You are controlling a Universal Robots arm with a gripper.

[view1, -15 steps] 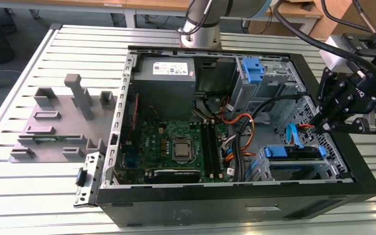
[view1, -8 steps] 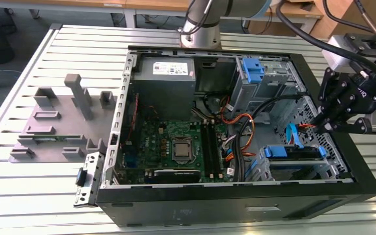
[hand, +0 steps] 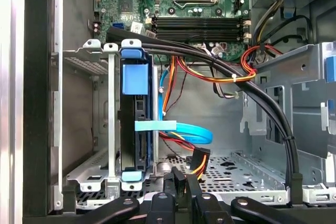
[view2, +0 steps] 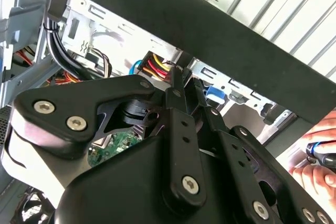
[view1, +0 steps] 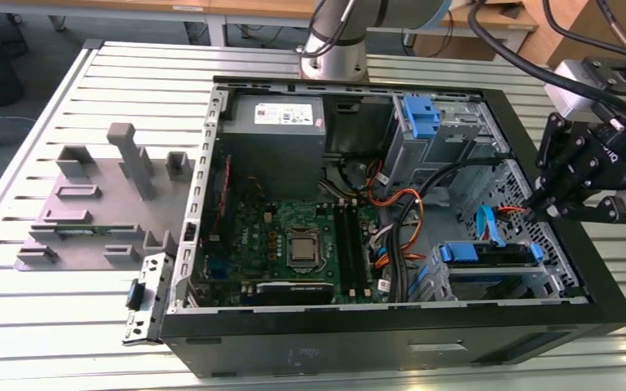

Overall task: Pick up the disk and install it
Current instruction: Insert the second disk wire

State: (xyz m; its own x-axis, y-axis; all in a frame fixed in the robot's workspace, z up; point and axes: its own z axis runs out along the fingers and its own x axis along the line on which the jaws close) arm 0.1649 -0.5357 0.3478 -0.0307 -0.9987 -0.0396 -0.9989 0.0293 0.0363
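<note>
Disk [hand: 135, 129] seated on edge in the metal drive cage [hand: 100, 129] at the case's front lower corner. Blue carrier bracket frames it (blue tabs at both ends); dark edge faces outward. In the exterior view, disk [view1: 487, 254] lies inside the cage, blue tabs showing.

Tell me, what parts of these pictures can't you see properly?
- The disk: in the first wrist view it stands edge-on in its cage, so its label is hidden.
- A hand: in the second wrist view the picture's edge cuts it off, and what it holds is unclear.
- The motherboard: in the second wrist view the gripper covers most of it.
</note>
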